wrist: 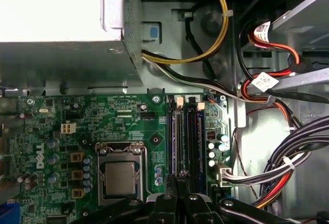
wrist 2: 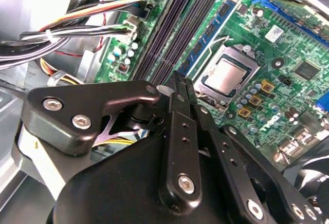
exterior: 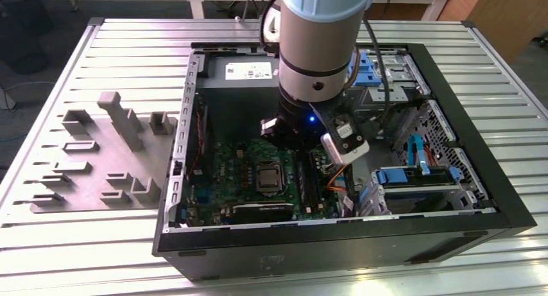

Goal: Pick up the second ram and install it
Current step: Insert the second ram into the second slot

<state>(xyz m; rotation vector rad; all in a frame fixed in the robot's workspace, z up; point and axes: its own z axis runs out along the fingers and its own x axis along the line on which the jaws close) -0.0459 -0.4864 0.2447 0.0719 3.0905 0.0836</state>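
Fingertips of the gripper (wrist 2: 181, 81) are pressed together with nothing visible between them, over the dark ribbed memory slots (wrist: 185, 136); whether they touch anything there is hidden. Second ram (wrist 2: 209, 33), a flat blue-green stick with dark chips, stands on edge in the slot nearest the metal-capped processor (wrist 2: 229, 75), long axis parallel to the slots, near end behind the fingers

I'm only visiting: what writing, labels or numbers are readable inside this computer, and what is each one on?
White sticker on the power-supply box: print too small to read.
White cable tags: marks too small to read.
Motherboard: white maker's lettering and tiny part codes, none that I can quote reliably.
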